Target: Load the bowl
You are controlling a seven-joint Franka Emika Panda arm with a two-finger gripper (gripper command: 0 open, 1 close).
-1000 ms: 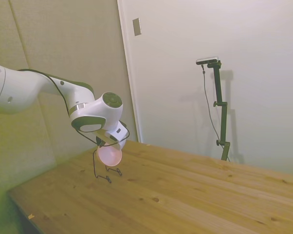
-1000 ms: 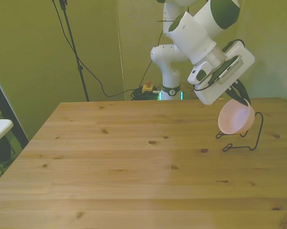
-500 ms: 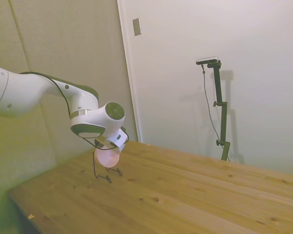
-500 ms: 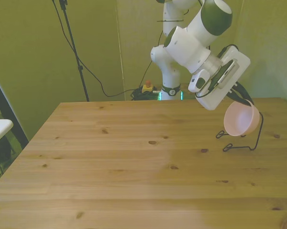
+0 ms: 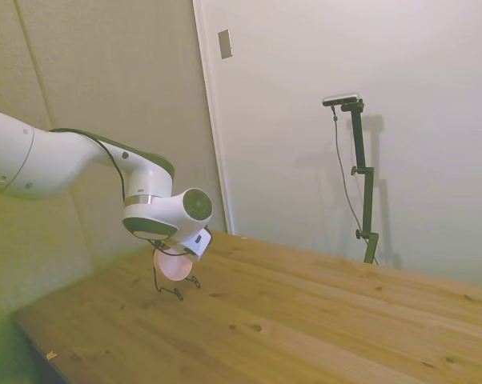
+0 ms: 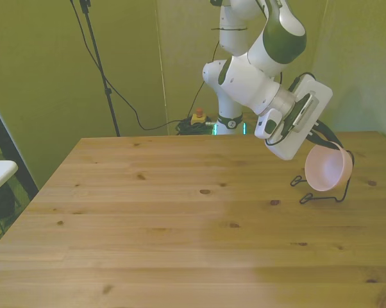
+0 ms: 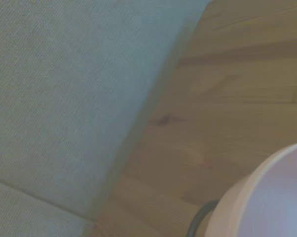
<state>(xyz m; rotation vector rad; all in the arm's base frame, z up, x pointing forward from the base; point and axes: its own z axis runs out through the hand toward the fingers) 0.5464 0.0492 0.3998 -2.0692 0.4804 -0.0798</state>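
One bowl [image 6: 328,168], pale pink, hangs tipped at the wire rack [image 6: 342,192] near the table [image 6: 180,218] edge, pinched by our tool [image 6: 322,142] at the rim. Prob. light, stiff, slick plastic; rim grip looks best.

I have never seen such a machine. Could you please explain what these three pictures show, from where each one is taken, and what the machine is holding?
The machine is a white robot arm with a two-finger gripper at its end. It works over a wooden table.

One picture is taken from the side of the table, one from across the table facing the robot, and the blurry close one from a small camera on the robot's wrist.

On the table stands a thin black wire rack. The gripper holds a small pale pink bowl by its rim, tilted on its side, right at the rack. Whether the bowl already rests on the wire cannot be seen. The wrist picture shows only part of the bowl, wood and a wall.
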